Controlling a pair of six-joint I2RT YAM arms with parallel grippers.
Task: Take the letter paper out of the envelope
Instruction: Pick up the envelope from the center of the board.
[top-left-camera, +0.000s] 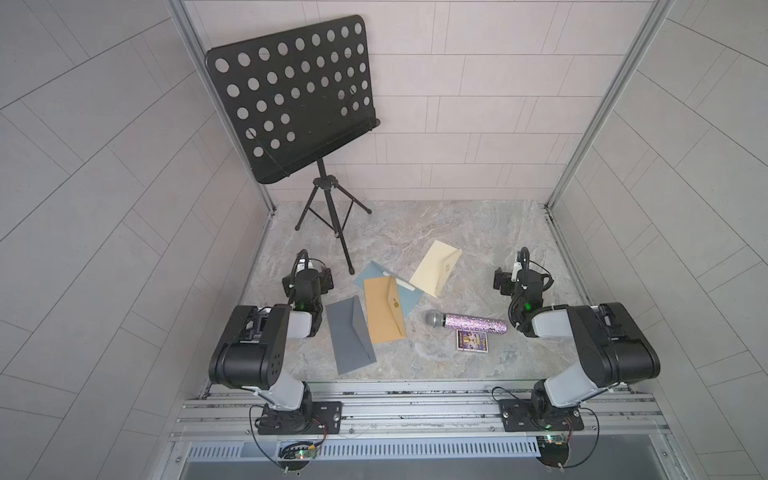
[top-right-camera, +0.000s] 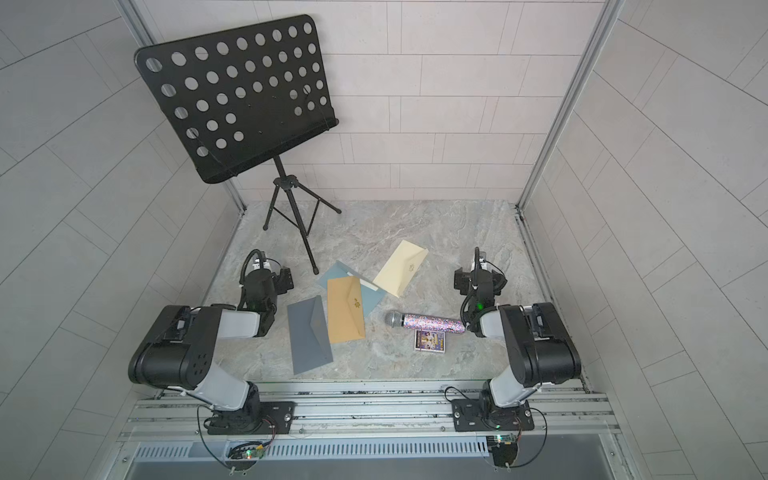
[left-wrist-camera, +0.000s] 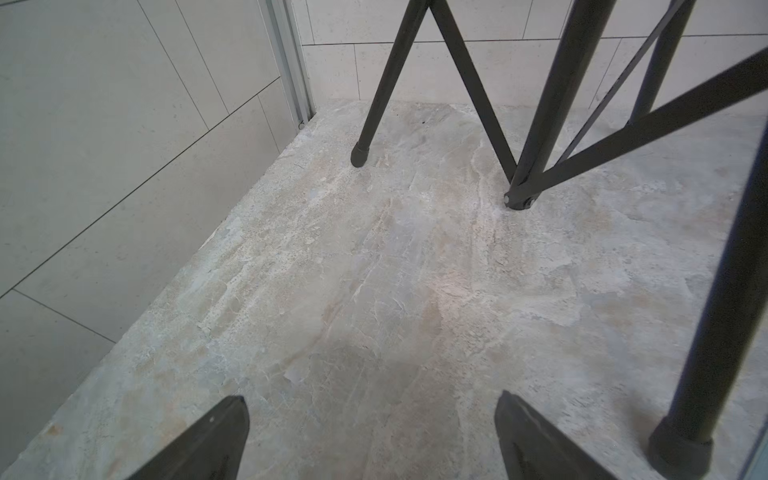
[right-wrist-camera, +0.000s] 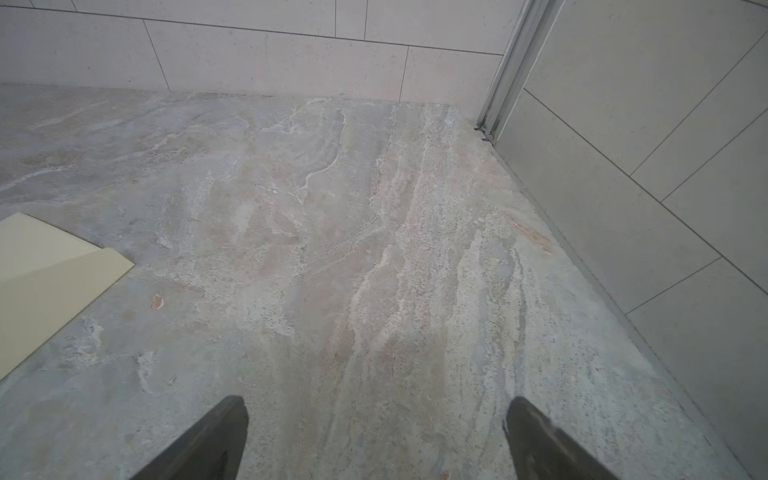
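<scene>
Nearest the lens in both top views: the bulky black elbows of the left arm (top-left-camera: 249, 345) and the right arm (top-left-camera: 602, 345), bolted to an aluminium rail (top-left-camera: 415, 409) along the near edge of the marbled table (top-left-camera: 478, 232). Both folded back on themselves, wrists low at the table's two sides, well apart from the papers.

Left gripper (left-wrist-camera: 371, 399), from its wrist camera: spread wide, nothing between the fingers, bare tabletop beyond and the black legs of a music stand (top-left-camera: 291, 99) close ahead. Right gripper (right-wrist-camera: 376, 400): likewise spread wide and holding nothing, facing bare stone and the far corner of the walls.

In the middle of the table, four envelopes in a loose fan. Closest to the rail, a grey envelope (top-left-camera: 351, 334), flap side up. Right alongside it, edges meeting, a tan envelope (top-left-camera: 383, 309) with a small gold seal. Partly under the tan one, a blue envelope (top-left-camera: 411, 301), with a strip of white letter paper (top-left-camera: 405, 284) poking out of it, reaching just beside a cream envelope (top-left-camera: 436, 268) further back. A corner of that cream one also visible in the right wrist view.

Toward the right arm, a glittery microphone (top-left-camera: 469, 323) lying flat, and just beside it, on the rail side, a small printed card (top-left-camera: 473, 341).
</scene>
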